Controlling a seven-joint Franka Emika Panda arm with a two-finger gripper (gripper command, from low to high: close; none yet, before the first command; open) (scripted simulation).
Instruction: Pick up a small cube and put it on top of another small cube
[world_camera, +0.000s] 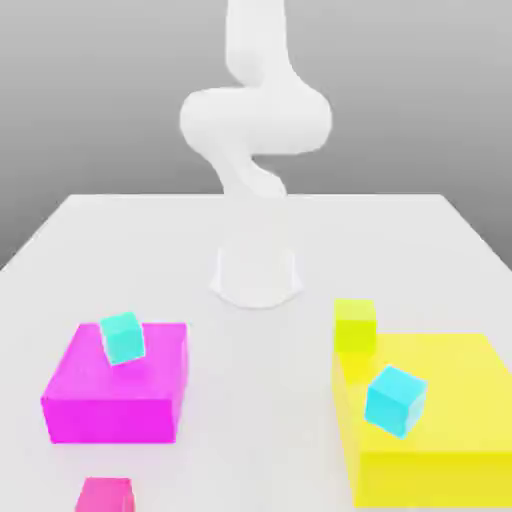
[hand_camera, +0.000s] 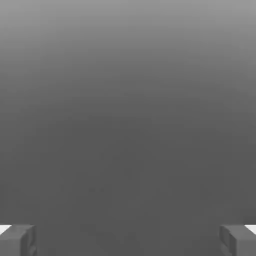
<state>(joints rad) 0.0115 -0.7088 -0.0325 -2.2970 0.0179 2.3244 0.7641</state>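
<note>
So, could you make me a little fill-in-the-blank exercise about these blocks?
The large magenta block has a small cube on top coloured ____.
The large flat block on the exterior view's right is ____.
In the hand view, the gripper has its fingers ____.
The number of small cyan cubes in the exterior view is ____.

Missing words: cyan; yellow; open; two

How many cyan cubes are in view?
2. One cyan cube is at the flat magenta block; the other cyan cube is at the large yellow block. Others could be hidden behind the blocks.
</note>
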